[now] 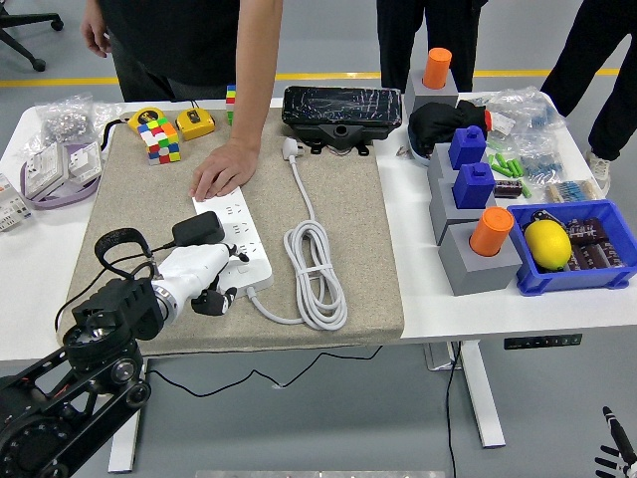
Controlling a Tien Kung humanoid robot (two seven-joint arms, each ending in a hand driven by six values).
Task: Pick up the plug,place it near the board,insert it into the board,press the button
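Observation:
A white power strip [237, 231] lies on the beige mat [348, 214], and a black plug [197, 228] sits on its left side near the near end. The plug's black cord [117, 242] loops off to the left. My left hand [215, 283], white with black fingers, lies over the strip's near end just in front of the plug, with its fingers curled and nothing held in them. A person's hand [223, 169] presses flat on the strip's far end. My right hand [615, 450] shows only as a dark tip at the lower right corner, below the table.
The strip's white cable [315, 271] lies coiled to the right, ending in a white plug [291, 148]. A black box [342, 108] stands at the back of the mat, colour cubes [159, 137] at the back left. Grey blocks with orange and blue pegs [480, 244] and a blue bin [577, 247] fill the right side.

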